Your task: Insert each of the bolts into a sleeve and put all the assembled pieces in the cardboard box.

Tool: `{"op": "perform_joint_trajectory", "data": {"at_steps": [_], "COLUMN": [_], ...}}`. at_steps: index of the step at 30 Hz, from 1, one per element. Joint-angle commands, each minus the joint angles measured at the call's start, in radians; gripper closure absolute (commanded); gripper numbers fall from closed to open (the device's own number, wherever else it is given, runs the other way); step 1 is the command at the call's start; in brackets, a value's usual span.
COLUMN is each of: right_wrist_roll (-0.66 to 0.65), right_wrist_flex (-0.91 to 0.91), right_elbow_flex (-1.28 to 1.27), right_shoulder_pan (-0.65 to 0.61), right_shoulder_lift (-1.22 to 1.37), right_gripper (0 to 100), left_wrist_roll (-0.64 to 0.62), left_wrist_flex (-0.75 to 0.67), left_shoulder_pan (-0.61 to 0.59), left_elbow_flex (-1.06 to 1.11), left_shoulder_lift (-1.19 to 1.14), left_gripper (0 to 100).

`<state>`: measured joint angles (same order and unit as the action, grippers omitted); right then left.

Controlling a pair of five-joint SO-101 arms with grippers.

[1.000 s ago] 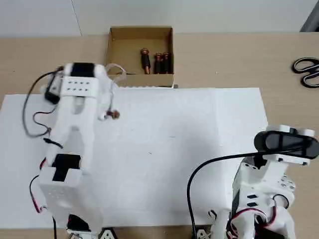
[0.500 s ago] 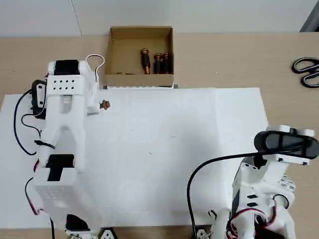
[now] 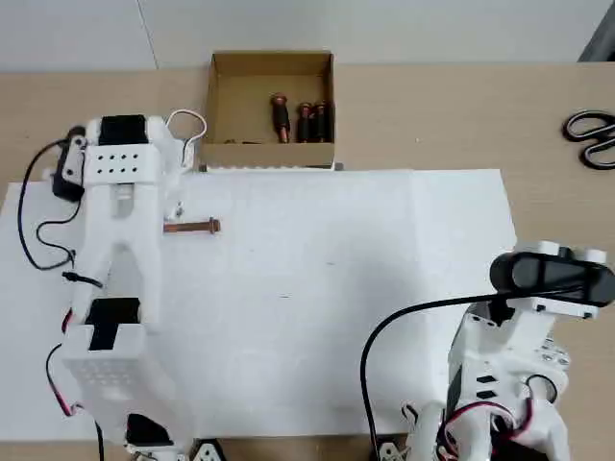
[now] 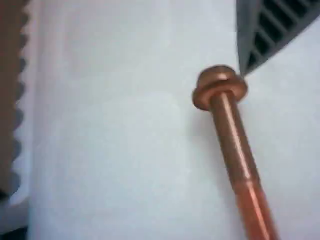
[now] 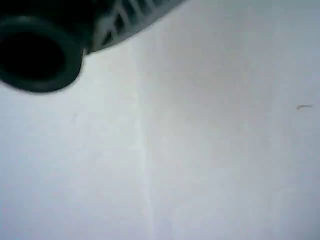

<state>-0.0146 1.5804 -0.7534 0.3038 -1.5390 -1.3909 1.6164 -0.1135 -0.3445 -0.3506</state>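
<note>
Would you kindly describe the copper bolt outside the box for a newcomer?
Find the big white foam sheet on the wooden table. Near its far left corner, before the open cardboard box, a long copper-coloured bolt juts sideways from the white left arm. Unlike the three copper pieces in the box, it is alone over the sheet.

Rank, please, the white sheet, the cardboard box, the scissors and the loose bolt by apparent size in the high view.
1. white sheet
2. cardboard box
3. scissors, though the picture's edge cuts them off
4. bolt, about as long as the visible scissors but far thinner
</note>
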Motion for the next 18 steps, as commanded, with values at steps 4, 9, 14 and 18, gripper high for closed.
{"op": "perform_joint_trajectory", "data": {"at_steps": [4, 9, 14, 18], "right_wrist_roll": [-0.006, -0.006, -0.011, -0.012], "right_wrist_flex": [-0.007, -0.008, -0.008, -0.008], "right_elbow_flex": [0.006, 0.006, 0.006, 0.006], "right_shoulder_pan": [0.008, 0.005, 0.005, 0.005], "right_shoulder_lift": [-0.002, -0.002, -0.002, -0.001], "right_gripper": [99.6, 99.5, 99.5, 99.5], "left_wrist_roll": [0.474, 0.597, 0.600, 0.717], "left_wrist_flex": [0.138, 0.137, 0.137, 0.138], "left_shoulder_pan": [-0.006, -0.060, -0.106, -0.097], "left_elbow_flex": [-0.042, -0.042, -0.041, -0.042], "left_shoulder_lift": [0.012, 0.011, 0.006, 0.006], "left_gripper": [64, 67, 80, 85]}}
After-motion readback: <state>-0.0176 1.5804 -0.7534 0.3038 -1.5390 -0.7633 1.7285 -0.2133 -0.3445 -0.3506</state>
